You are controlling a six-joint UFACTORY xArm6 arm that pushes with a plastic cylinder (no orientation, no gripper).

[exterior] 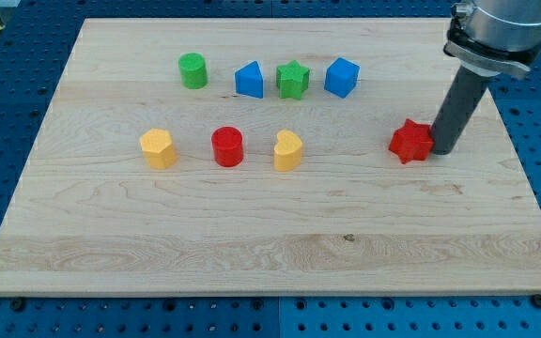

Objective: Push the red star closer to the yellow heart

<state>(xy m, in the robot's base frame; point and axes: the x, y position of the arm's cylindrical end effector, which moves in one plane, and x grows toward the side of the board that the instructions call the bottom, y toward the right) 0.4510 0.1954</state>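
The red star (410, 141) lies on the wooden board (270, 253) at the view's right. My tip (440, 150) is right against the star's right side, touching or nearly touching it. The yellow heart (288, 150) sits near the board's middle, well to the left of the star, with bare board between them.
A red cylinder (227, 146) and a yellow hexagonal block (158, 148) stand left of the heart in the same row. Toward the view's top stand a green cylinder (193, 70), a blue triangular block (249, 80), a green star (292, 80) and a blue cube (342, 77).
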